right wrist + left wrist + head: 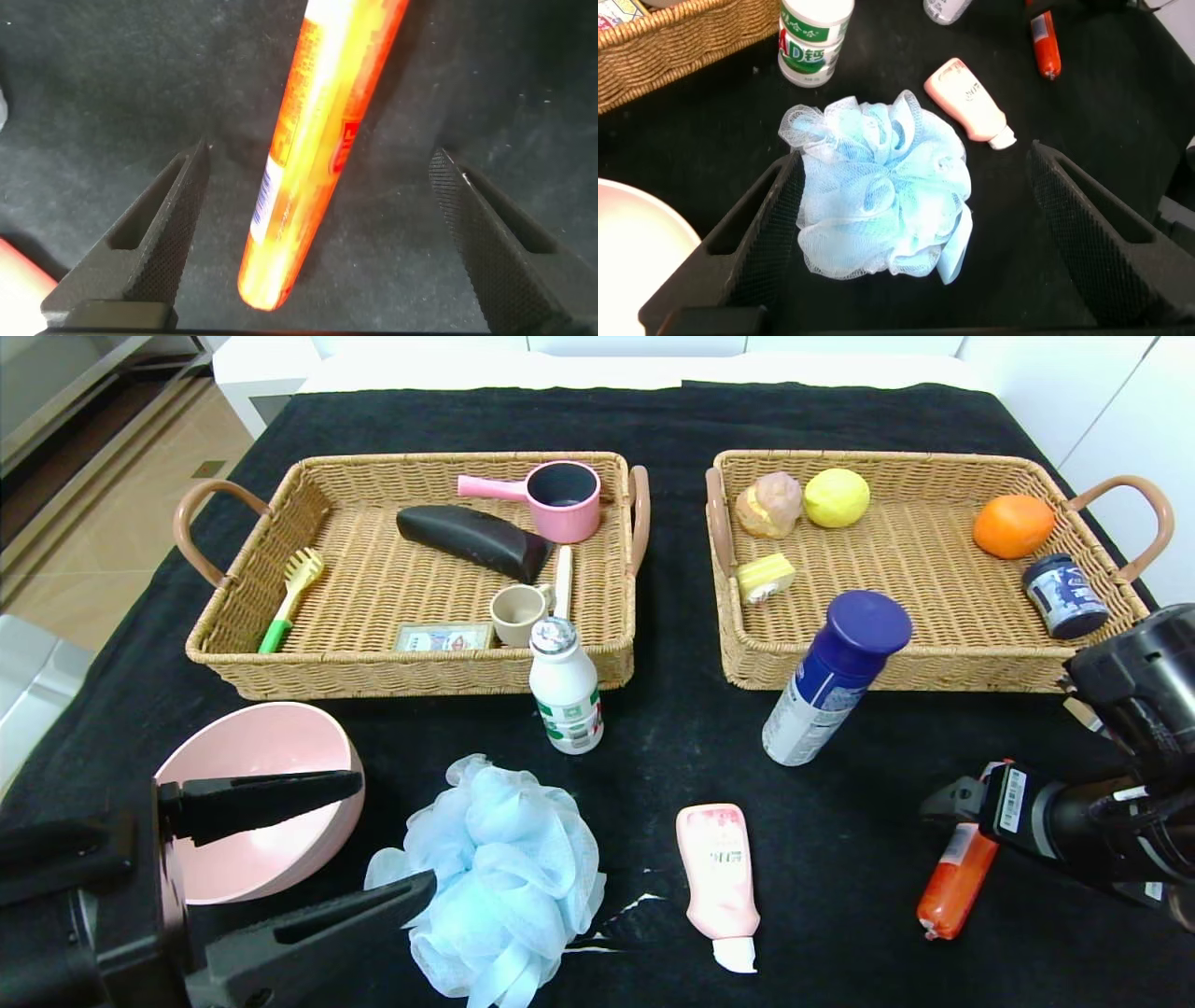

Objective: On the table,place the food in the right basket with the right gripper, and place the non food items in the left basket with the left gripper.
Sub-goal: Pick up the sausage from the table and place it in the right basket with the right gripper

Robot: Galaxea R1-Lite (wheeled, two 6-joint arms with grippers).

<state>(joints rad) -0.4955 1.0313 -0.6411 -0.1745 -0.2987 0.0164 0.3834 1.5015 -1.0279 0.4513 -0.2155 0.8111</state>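
Fingers spread wide on both arms, nothing held yet.

Taking the bath pouf (495,873) as landmark: the left gripper (906,233) brackets it, fingers well apart; it looks soft, light and springy (probably best pinched through its dense middle). The sausage stick (318,140) lies well right of the pouf on the tabletop (840,784), between the right gripper's (313,229) open fingers; likely slick and slightly squashy, so grip mid-length. The left basket (233,653) beyond the pouf holds a pink pan, cup and brush; the right basket (934,667) holds fruit and a jar.
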